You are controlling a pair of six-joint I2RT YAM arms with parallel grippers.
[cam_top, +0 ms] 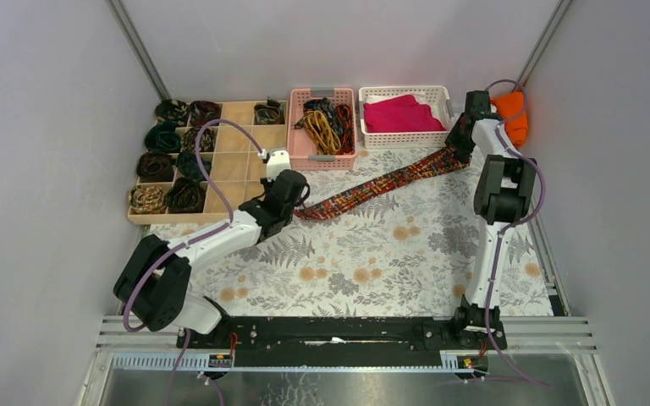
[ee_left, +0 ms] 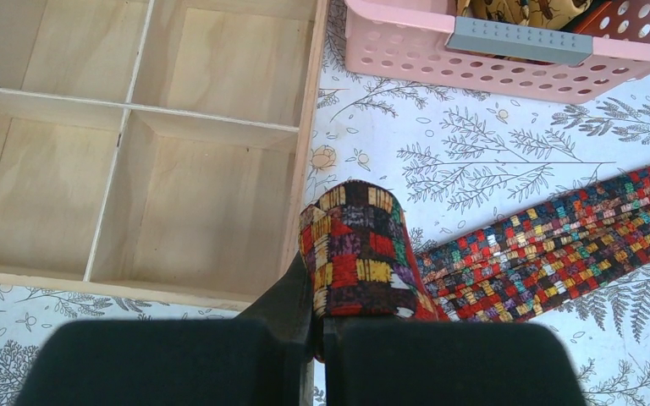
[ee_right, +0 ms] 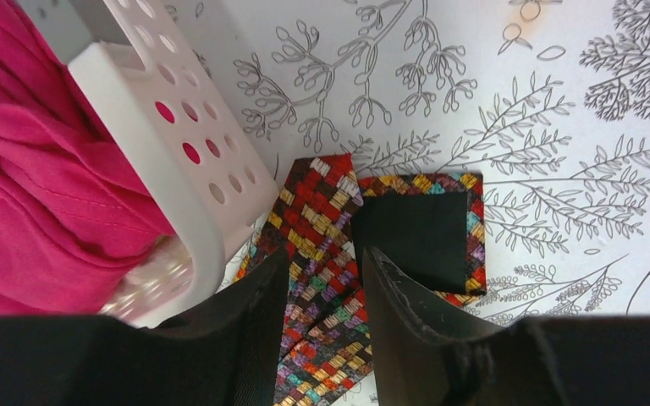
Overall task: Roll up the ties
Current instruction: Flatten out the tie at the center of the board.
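Observation:
A red-orange-and-dark patterned tie (cam_top: 389, 182) lies stretched diagonally across the flowered table cover. My left gripper (cam_top: 300, 203) is shut on its narrow end, which wraps up over the fingers (ee_left: 300, 279) in the left wrist view, the tie (ee_left: 355, 254) curling above them. My right gripper (cam_top: 459, 139) stands open over the wide end, next to the white basket. In the right wrist view its gripper (ee_right: 326, 266) straddles the tie (ee_right: 322, 220), which lies flat with one corner turned over to show black lining (ee_right: 410, 233).
A wooden tray (cam_top: 241, 165) at the back left holds several rolled ties (cam_top: 169, 139). Loose ties fill a pink basket (cam_top: 322, 159); a white basket (cam_top: 404, 140) holds magenta cloth (cam_top: 398, 114). Orange cloth (cam_top: 512, 114) sits behind the right arm.

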